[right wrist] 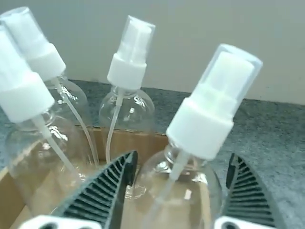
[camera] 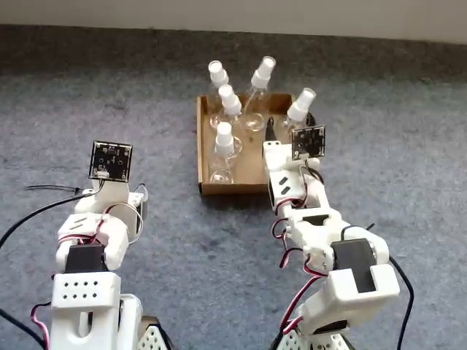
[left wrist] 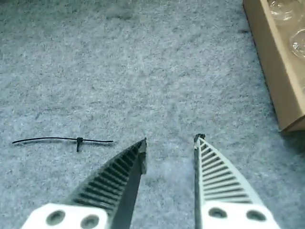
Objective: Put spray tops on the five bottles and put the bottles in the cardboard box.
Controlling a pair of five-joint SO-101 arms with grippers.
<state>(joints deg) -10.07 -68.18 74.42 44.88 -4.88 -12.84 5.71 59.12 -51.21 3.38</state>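
Observation:
Several clear bottles with white spray tops stand in the cardboard box (camera: 199, 146) at the middle of the carpet. My right gripper (right wrist: 181, 160) is open at the box's right side, its fingers on either side of the nearest bottle (right wrist: 209, 109), with a small gap on each side. That bottle (camera: 300, 106) leans at the box's right edge. Behind it stand other bottles (right wrist: 128, 62) (right wrist: 28, 90). My left gripper (left wrist: 170, 140) is open over bare carpet to the left of the box (left wrist: 274, 71), with nothing between its fingers.
A black zip tie (left wrist: 76, 140) lies on the grey carpet near the left gripper. The left arm (camera: 102, 219) sits well to the left of the box. A pale wall runs along the far edge of the carpet.

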